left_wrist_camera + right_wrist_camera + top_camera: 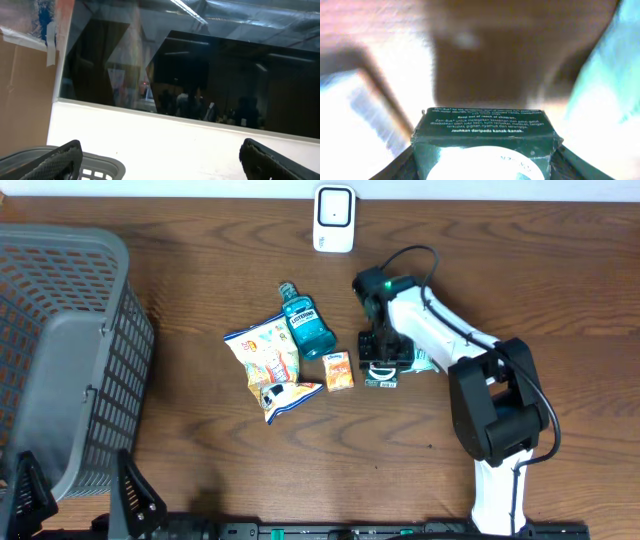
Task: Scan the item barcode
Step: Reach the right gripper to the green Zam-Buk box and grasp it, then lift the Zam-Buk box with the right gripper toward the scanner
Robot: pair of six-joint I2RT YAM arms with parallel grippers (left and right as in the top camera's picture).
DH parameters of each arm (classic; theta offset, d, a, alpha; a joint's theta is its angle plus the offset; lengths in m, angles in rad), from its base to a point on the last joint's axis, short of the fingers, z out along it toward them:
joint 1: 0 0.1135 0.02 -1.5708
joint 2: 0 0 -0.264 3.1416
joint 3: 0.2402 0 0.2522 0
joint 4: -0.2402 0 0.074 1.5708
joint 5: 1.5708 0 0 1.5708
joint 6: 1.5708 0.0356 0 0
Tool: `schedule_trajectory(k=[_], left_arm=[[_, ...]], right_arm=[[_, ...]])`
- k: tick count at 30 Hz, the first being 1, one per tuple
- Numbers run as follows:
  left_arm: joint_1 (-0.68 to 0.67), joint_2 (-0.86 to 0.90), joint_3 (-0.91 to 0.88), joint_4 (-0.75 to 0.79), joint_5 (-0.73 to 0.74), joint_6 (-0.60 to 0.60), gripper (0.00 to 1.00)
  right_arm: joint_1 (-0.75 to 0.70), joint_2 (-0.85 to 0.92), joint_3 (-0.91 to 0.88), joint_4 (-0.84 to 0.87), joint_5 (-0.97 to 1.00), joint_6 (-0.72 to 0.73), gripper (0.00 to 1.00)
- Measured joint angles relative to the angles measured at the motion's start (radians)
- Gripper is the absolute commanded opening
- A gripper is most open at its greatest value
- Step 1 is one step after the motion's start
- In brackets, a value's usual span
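The right gripper [380, 362] reaches down over a dark green box [485, 127] near the middle of the wooden table [560, 270]. Its fingers are partly closed, flanking the carton on both sides, and seem to have it clamped. The box's printed back panel faces the wrist camera. Whether the box has left the tabletop cannot be told, as the background behind it is blurred.

The white barcode scanner [333, 218] stands at the far edge of the table, well apart from the box, so the scan itself is not yet done. The item has apparently been picked. It remains to lift it, carry it to the scanner and turn its barcode toward the reader. No barcode shows on the visible face.

Other goods lie just left of the gripper: a small orange carton [339, 370], a blue mouthwash bottle [305, 326] and a snack bag [262, 355]. A pale tissue pack [424, 362] sits close on the gripper's other side. A grey basket [70, 350] fills the left end of the table.

The left gripper [160, 162] hangs above the basket rim, its fingers spread wide and holding nothing.
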Motion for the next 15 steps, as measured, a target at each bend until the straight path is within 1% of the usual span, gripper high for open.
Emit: schedule_trajectory(k=[3,9,13,15], left_arm=[[-0.002,0.0,0.0,-0.009,0.0,-0.027,0.98],[-0.01,-0.001,-0.021,-0.031,0.0,-0.173,0.98],[-0.013,-0.001,-0.06,-0.028,-0.004,-0.215,0.98],[-0.013,-0.001,-0.09,-0.011,-0.03,-0.23,0.98]], right_arm=[[-0.002,0.0,0.067,-0.122,-0.051,-0.001,0.39],[-0.002,0.0,0.134,-0.309,-0.139,-0.009,0.39],[-0.002,0.0,0.142,-0.359,-0.162,-0.015,0.39],[-0.002,0.0,0.143,-0.372,-0.169,-0.021,0.39]])
